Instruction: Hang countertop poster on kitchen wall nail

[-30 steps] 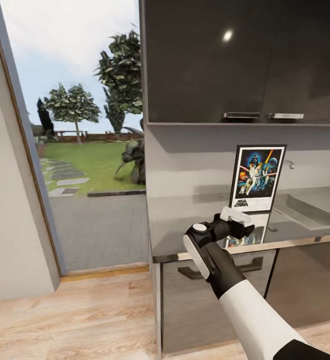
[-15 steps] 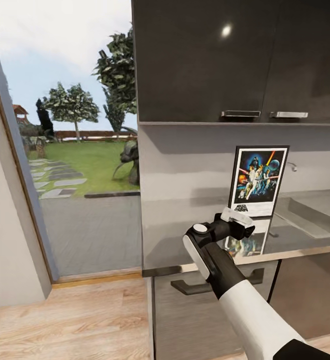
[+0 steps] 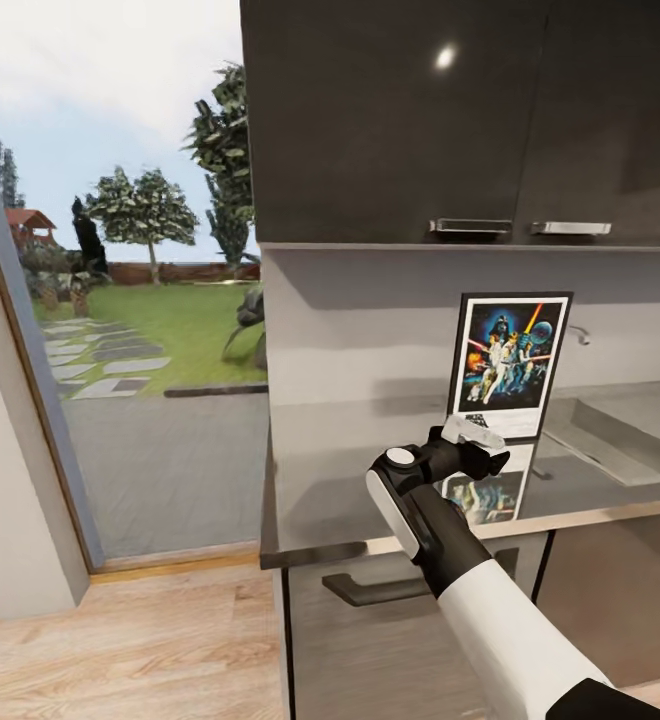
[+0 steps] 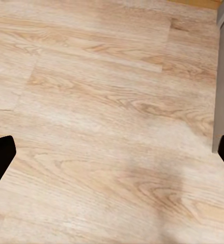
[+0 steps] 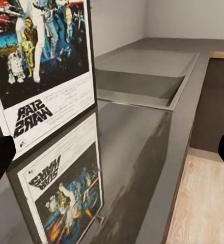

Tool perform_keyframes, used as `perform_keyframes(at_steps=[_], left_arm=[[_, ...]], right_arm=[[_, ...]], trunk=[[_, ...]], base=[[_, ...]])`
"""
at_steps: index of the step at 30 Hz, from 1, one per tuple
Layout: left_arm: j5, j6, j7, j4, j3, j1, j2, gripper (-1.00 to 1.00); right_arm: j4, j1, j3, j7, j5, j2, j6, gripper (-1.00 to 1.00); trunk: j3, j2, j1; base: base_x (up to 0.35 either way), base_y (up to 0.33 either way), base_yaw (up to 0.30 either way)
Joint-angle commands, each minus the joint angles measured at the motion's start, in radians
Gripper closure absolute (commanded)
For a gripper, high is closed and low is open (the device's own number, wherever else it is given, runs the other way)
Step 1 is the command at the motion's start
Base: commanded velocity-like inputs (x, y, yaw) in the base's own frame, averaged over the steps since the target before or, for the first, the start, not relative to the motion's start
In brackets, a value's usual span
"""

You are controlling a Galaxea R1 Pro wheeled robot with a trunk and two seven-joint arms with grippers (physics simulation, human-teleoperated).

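The Star Wars poster [image 3: 508,365] stands upright on the glossy grey kitchen countertop [image 3: 360,480], clear of the back wall just left of the sink. Its mirror image shows in the slab. My right gripper [image 3: 482,448] hovers over the counter's front part, just before the poster's lower edge, and is open. In the right wrist view the poster [image 5: 40,66] is close, with the "STAR WARS" title a short way beyond the black fingertips [image 5: 0,157], apart from them. My left gripper [image 4: 112,157] is open above the wooden floor. A wall nail is in view just right of the poster.
An inset sink [image 3: 620,425] lies right of the poster. Dark upper cabinets [image 3: 420,120] hang above the counter. Grey cabinet fronts with a bar handle [image 3: 370,588] are below it. A wide doorway [image 3: 130,330] opens onto a garden at the left.
The whole head picture has shifted: the counter's left end now sits further left, so the camera has moved. My right gripper keeps its place before the poster, still open.
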Motion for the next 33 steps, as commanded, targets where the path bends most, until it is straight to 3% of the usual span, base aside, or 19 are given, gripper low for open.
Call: perform_keyframes(at_steps=[1, 12, 33], left_arm=[[0.008, -0.001, 0.0, -0.001, -0.001, 0.0, 0.0, -1.0], [0.008, -0.002, 0.0, -0.002, 0.001, 0.0, 0.0, -1.0], [0.008, -0.001, 0.0, -0.002, 0.001, 0.0, 0.0, -1.0]], right_arm=[[0.0, -0.001, 0.002, -0.006, -0.006, 0.0, 0.01, -1.0], [0.002, -0.001, 0.004, -0.006, -0.006, -0.001, 0.009, -1.0], [0.037, -0.001, 0.004, -0.005, -0.006, -0.001, -0.024, -1.0]], trunk=[[-0.001, -0.001, 0.0], [-0.001, -0.001, 0.0], [-0.001, -0.001, 0.0]], base=[[0.02, -0.118, 0.0], [0.018, -0.104, 0.0], [0.15, 0.029, 0.0]])
